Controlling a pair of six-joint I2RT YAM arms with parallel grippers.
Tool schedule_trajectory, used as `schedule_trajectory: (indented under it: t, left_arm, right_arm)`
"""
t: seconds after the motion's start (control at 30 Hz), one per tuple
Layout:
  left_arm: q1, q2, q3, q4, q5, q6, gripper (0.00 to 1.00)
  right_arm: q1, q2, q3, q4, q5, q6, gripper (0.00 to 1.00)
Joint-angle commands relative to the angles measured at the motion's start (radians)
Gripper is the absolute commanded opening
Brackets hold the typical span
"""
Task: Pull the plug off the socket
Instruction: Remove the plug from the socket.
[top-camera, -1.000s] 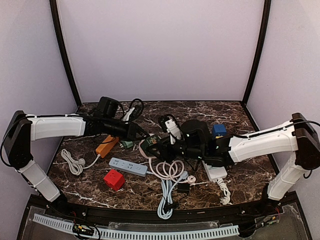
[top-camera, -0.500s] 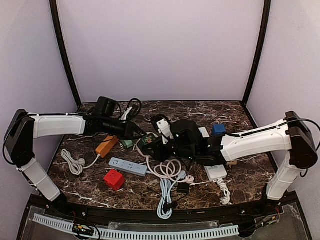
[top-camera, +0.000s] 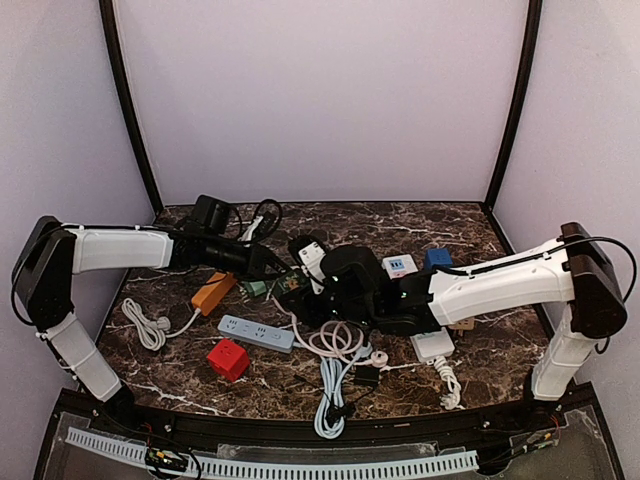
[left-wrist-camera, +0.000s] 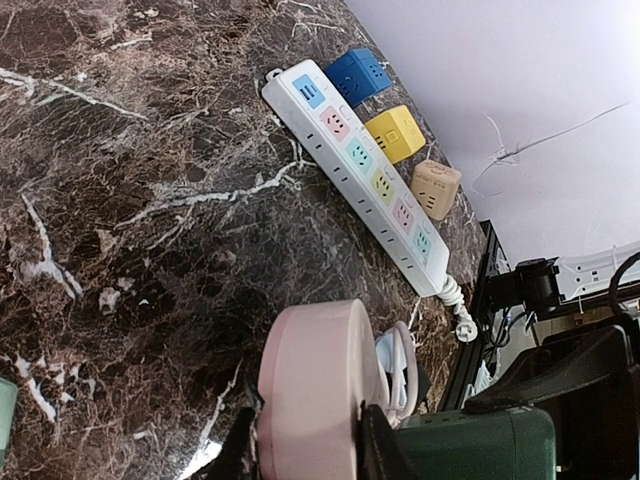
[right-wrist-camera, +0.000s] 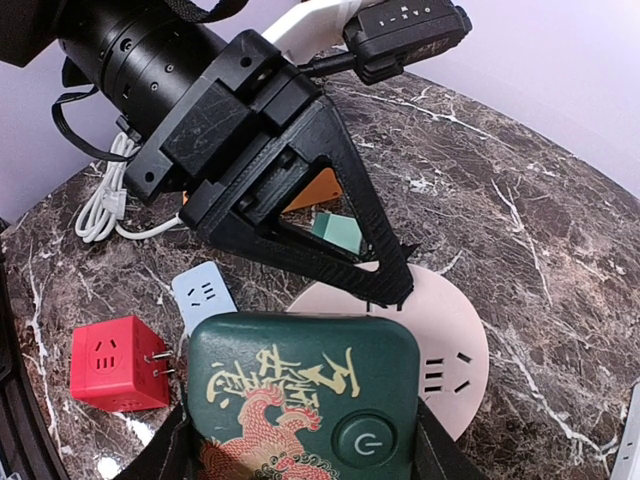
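Observation:
The socket is a round pink disc (left-wrist-camera: 315, 390) (right-wrist-camera: 445, 340), held up on edge between the fingers of my left gripper (left-wrist-camera: 305, 452), which is shut on its rim. The plug is a dark green cube (right-wrist-camera: 300, 400) with a gold and red dragon print and a power button. It sits against the disc's face, with my right gripper (right-wrist-camera: 300, 445) shut on its sides. In the top view both grippers meet mid-table at the plug (top-camera: 300, 284). Its prongs are hidden, so I cannot tell whether they are in the socket.
A long white power strip (left-wrist-camera: 365, 170) lies with blue (left-wrist-camera: 358, 75), yellow (left-wrist-camera: 395, 133) and tan (left-wrist-camera: 436, 190) cubes beside it. A red cube (top-camera: 228, 358), a pale blue strip (top-camera: 256, 333), an orange strip (top-camera: 214, 291) and coiled cables (top-camera: 335, 340) crowd the table's front half.
My right arm has swung left toward the left gripper, carrying the green plug with it. The left arm has hardly moved.

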Motion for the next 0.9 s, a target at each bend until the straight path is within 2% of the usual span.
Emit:
schedule_trajectory:
  t: [0.0,0.3,0.7,0.87]
  left_arm:
    - [0.010,-0.002,-0.024,-0.063,-0.010,0.061,0.01]
    - [0.010,-0.036,-0.042,-0.031,0.009,0.084,0.01]
    - [0.010,-0.045,-0.040,-0.030,0.003,0.087,0.01]
    - [0.014,-0.026,-0.025,-0.056,-0.011,0.081,0.00]
  right_arm:
    - [-0.041,-0.027,0.022,0.024,0.081,0.041,0.00]
    - [-0.163,-0.080,-0.068,0.088,-0.151,0.216,0.00]
    - [-0.168,-0.066,-0.066,0.090,-0.151,0.202,0.00]
    - [-0.138,-0.057,-0.053,0.069,-0.079,0.132,0.00]
